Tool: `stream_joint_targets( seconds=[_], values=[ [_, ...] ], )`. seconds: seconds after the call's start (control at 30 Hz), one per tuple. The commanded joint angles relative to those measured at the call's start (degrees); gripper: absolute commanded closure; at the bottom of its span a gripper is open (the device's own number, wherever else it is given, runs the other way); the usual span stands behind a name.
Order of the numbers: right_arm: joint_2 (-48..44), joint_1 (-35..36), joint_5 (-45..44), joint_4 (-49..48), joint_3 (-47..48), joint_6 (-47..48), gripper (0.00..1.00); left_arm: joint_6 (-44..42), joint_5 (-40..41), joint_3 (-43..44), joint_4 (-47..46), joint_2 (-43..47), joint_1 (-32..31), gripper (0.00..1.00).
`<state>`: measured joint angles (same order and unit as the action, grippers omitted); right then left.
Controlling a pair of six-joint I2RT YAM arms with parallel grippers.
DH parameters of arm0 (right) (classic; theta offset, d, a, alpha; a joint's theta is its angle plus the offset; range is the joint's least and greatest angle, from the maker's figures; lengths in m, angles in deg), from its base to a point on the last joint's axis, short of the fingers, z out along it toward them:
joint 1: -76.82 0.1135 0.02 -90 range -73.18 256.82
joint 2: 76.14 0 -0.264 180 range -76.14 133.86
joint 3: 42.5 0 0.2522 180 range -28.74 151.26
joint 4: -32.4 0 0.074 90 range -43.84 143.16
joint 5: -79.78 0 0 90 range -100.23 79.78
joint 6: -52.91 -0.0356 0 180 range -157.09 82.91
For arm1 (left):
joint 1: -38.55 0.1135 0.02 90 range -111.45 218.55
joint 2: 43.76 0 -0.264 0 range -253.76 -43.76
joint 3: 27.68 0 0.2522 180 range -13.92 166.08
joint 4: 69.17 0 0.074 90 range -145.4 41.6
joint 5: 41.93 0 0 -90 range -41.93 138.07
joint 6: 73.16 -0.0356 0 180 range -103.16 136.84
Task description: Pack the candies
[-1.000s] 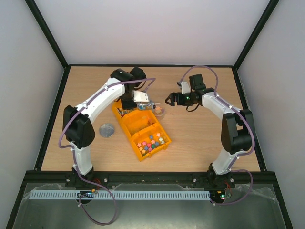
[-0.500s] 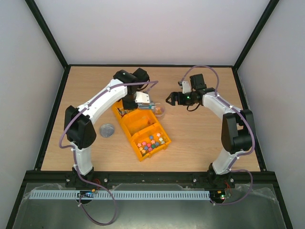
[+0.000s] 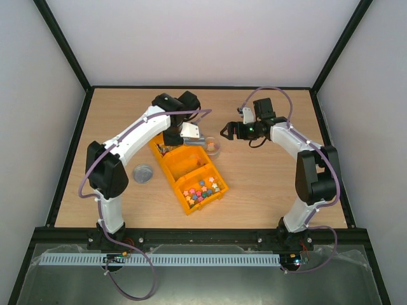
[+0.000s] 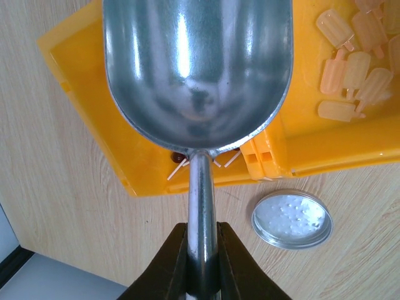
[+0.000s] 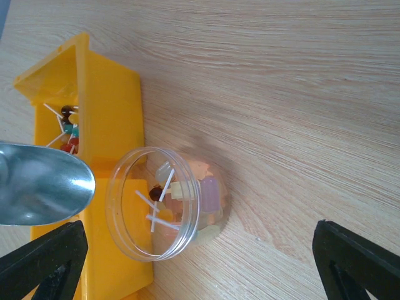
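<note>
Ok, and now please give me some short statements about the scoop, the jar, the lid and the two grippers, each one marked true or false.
1. The left gripper is shut on the handle of the metal scoop. True.
2. The clear jar has some candies inside. True.
3. The scoop is full of candies. False: its bowl is empty.
4. The right gripper holds the jar. False: it is open and apart from the jar.
5. The round lid sits on the jar. False: it lies on the table, beside the yellow tray.
</note>
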<state>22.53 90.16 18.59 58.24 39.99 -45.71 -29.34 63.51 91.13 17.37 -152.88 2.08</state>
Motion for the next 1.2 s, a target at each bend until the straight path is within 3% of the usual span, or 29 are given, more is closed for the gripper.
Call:
stream_joint_targets(
  seconds=[0.0,0.47,0.8,1.17],
  values=[
    [0.23,-0.36,2.99,0.64,1.87,0.19,0.01,-0.51,-2.14,1.57,1.48,3.18,1.34,0.98],
    [-0.8,1.09,7.6,2.89,1.84,3.39,0.1,4.29,-13.92,-9.78,1.76,11.13,19.25,0.98],
    [-3.79,8.31,5.56,5.75,-0.93,8.24,0.15,6.96,-14.06,-19.87,1.75,12.22,21.71,0.98],
    [-4.38,11.63,3.18,7.0,-2.36,10.0,0.17,9.61,-9.14,-17.66,1.82,5.33,21.62,0.98]
  ],
)
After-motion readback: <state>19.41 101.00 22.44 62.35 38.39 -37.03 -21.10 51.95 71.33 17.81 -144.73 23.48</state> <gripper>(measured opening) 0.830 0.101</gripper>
